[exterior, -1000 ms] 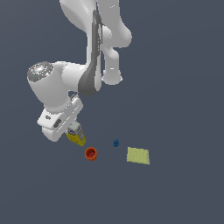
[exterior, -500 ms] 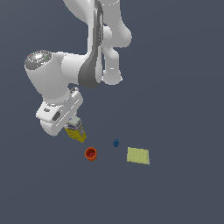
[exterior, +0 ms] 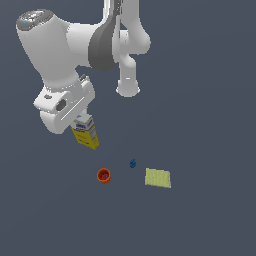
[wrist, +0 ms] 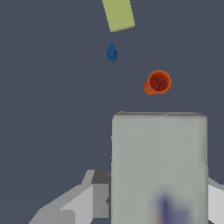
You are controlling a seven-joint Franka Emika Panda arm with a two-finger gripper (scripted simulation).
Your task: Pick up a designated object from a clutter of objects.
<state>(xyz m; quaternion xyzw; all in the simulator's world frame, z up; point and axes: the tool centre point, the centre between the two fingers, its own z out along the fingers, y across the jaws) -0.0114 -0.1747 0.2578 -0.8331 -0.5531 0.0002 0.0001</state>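
Note:
The yellow carton [exterior: 86, 133] with a white-and-blue top hangs tilted in my gripper [exterior: 80, 122], lifted well above the floor. The jaws are shut on its upper part, mostly hidden by the white hand. In the wrist view the carton's pale top face [wrist: 159, 166] fills the near part of the picture, with one grey finger [wrist: 92, 197] beside it. The small orange cup [exterior: 103, 175] stands on the floor below and to the exterior view's right of the carton; it also shows in the wrist view [wrist: 157, 82].
A tiny blue item [exterior: 132, 163] [wrist: 112, 52] lies to the exterior view's right of the cup. A flat pale-yellow square pad [exterior: 158, 178] [wrist: 118, 14] lies further right. The floor is plain dark grey.
The arm has risen with the carton in its grip, so the carton now hangs higher above the cup. The cup, blue item and pad have not moved.

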